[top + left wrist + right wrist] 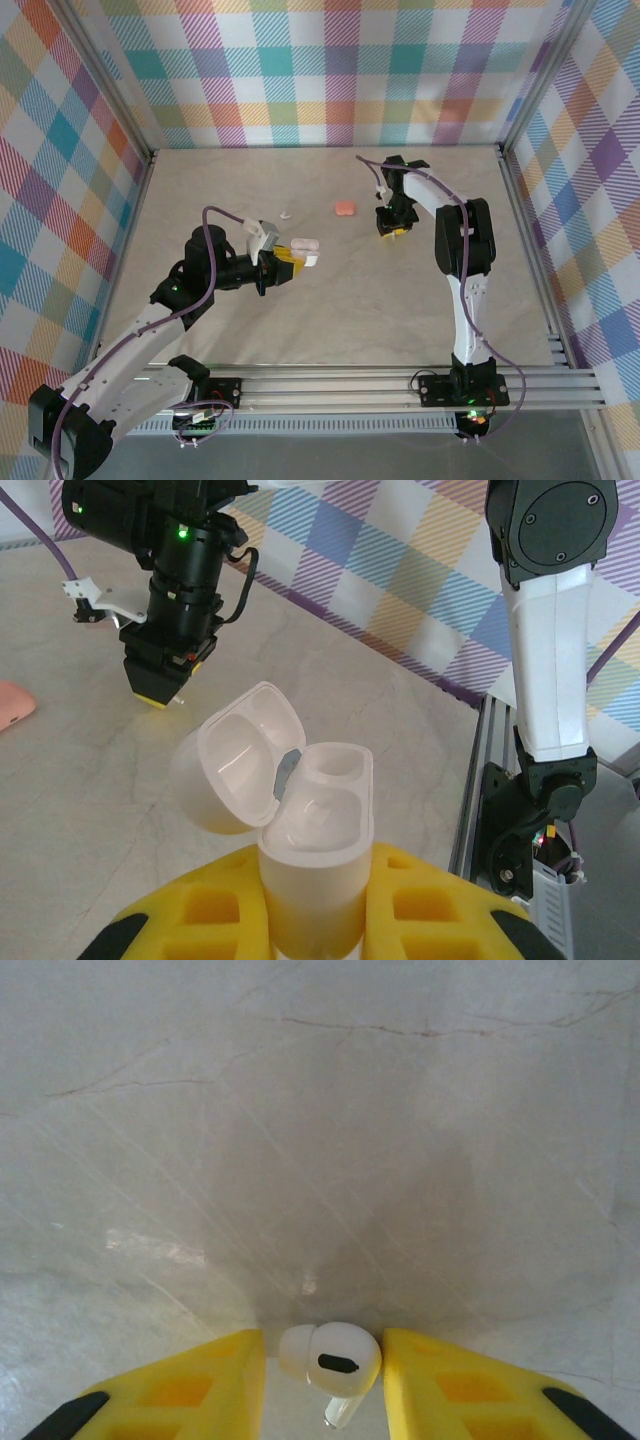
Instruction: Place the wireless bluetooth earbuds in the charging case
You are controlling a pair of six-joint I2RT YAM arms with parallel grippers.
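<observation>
Earbud in hand: a white earbud (332, 1358) is seen at the bottom centre of the right wrist view, bulb up and stem pointing down, between 2 yellow fingers (200, 1385).
Charging case: the white charging case (315, 870) is held upright at the bottom centre of the left wrist view, its lid (235, 765) swung open to the left; 2 sockets (335, 765) are exposed and look vacant.
Right tool: the right tool (325, 1370) is set low over the surface (330, 320), right of centre in the top view. Its fingers stand narrowly apart with the earbud between them; the right finger appears to touch it, a sliver of gap may remain on the left, so a firm clamp cannot be told.
Left tool: the left tool (315, 905) is clamped on the lower body of the case, left of centre in the top view and well apart from the right tool.
Step in hand: picking up the earbud, judged from the pose.
Doing it well: the bulb should be pinched squarely, not the thin stem, since so small and smooth a piece may squirt out. The stem should be kept pointing down for the socket, and the case held steady with the lid clear.
Nearby: a second white earbud (285, 213) and a pink pebble-shaped case (345, 208) lie on the surface in the upper middle of the top view.
</observation>
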